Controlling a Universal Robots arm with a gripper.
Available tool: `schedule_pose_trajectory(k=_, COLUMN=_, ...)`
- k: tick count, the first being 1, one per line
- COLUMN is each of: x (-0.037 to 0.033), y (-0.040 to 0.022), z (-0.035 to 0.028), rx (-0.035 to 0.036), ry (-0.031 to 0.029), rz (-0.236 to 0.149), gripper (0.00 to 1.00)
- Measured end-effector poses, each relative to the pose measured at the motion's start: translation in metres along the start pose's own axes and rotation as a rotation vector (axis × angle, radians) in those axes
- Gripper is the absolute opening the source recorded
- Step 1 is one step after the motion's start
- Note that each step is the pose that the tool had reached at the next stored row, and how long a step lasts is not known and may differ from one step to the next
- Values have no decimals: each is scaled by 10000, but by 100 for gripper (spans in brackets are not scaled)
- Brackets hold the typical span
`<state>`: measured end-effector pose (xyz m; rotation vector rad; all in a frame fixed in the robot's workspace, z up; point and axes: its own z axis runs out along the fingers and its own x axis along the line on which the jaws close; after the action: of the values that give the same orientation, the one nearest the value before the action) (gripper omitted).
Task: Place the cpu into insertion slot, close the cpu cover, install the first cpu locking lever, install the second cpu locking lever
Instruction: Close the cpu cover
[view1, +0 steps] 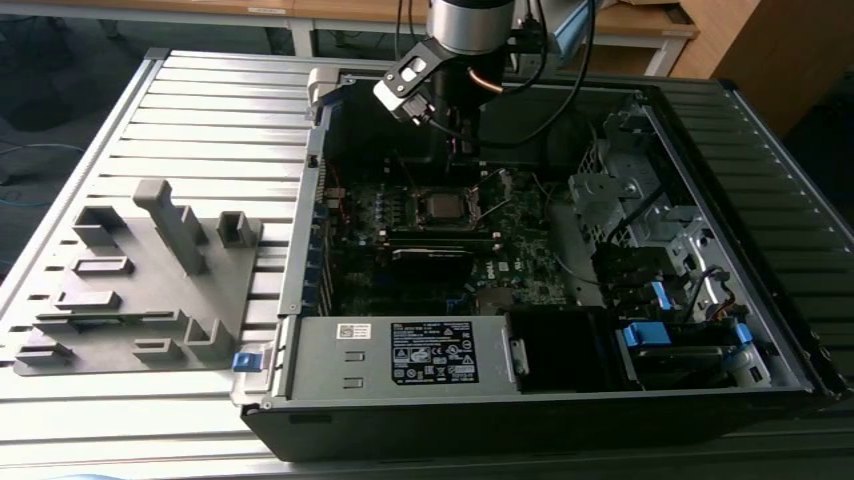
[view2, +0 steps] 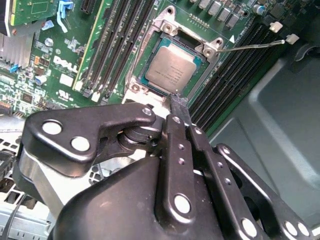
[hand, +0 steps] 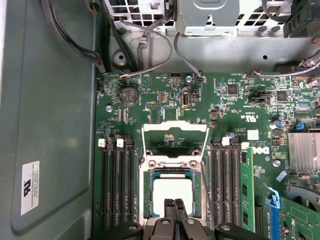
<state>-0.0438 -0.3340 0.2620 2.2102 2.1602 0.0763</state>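
The cpu (view2: 172, 67) is a silver-grey square chip lying flat in the insertion slot (view2: 150, 87) on the green motherboard. It also shows as the cpu (hand: 172, 192) in the first wrist view and the cpu (view1: 441, 205) in the exterior view. The cpu cover (hand: 175, 129), a thin silver frame, stands swung open on the far side of the socket. One thin wire locking lever (view2: 250, 46) sticks out sideways, unlatched. My gripper (view2: 177, 99) hovers just above the chip's near edge, its black fingers together with nothing between them; it also shows as the gripper (hand: 174, 202) and the gripper (view1: 461, 135).
Black memory slots (hand: 117, 190) flank the socket on both sides. The open computer case (view1: 747, 130) walls in the board, with a labelled power supply (view1: 427, 352) at the front. A grey fixture tray (view1: 134, 290) lies on the exterior view's left. Cables (hand: 150, 55) hang near the case wall.
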Motion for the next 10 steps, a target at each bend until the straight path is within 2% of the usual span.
schedule_pose_trajectory(k=10, x=0, y=4, z=-53, rx=-3, ry=5, rz=0, gripper=11)
